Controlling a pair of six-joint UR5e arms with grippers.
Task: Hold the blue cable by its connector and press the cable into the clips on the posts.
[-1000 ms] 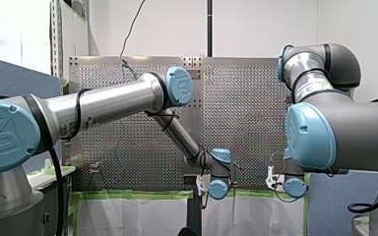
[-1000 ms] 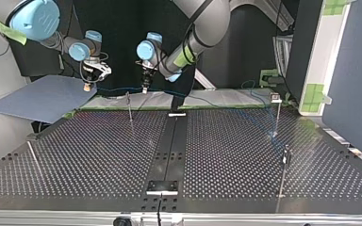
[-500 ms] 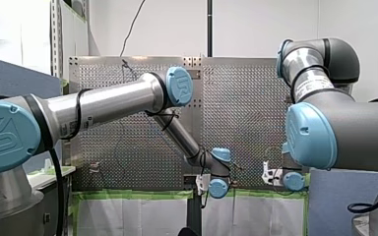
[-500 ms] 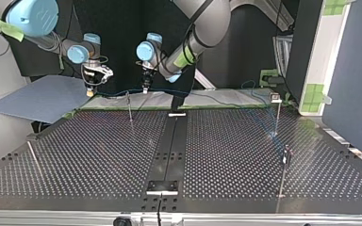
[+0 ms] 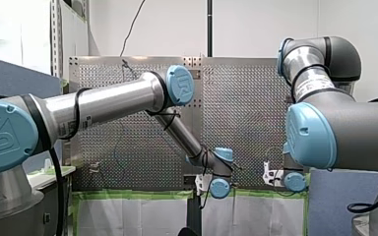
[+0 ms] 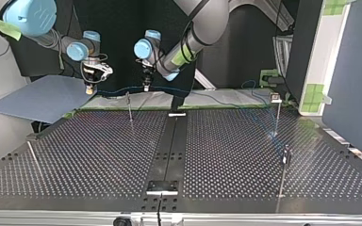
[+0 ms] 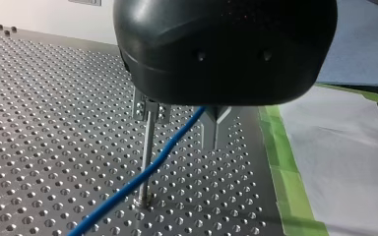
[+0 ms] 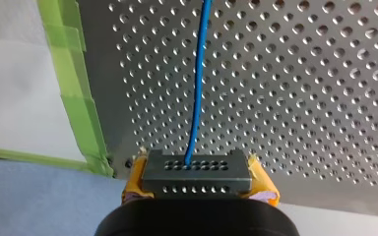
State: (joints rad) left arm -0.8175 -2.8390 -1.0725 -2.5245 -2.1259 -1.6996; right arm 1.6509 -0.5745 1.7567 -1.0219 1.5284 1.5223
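My right gripper [image 8: 198,183] has its yellow pads [image 8: 133,183] shut on the black connector [image 8: 196,169] of the blue cable [image 8: 198,83], which runs straight ahead over the perforated plate. In the top view this gripper [image 6: 90,88] hangs at the far left edge of the table. The cable [image 6: 120,89] stretches from it to my left gripper [image 6: 146,87], which is black and shut on the cable [image 7: 142,174]. Just below that span stands a thin post [image 6: 129,109]. In the left wrist view its clip [image 7: 147,109] sits right beside the cable, and I cannot tell whether they touch.
Further posts stand at the top view's right [image 6: 276,115], near right [image 6: 284,169] and near left [image 6: 34,160]. Green tape [image 7: 288,187] and white sheeting edge the plate. A blue-grey panel [image 6: 42,99] lies beside my right gripper.
In the front view my right gripper has shifted left and slightly up with the connector. My left wrist has stayed in about the same place, with the cable span still close by the post.
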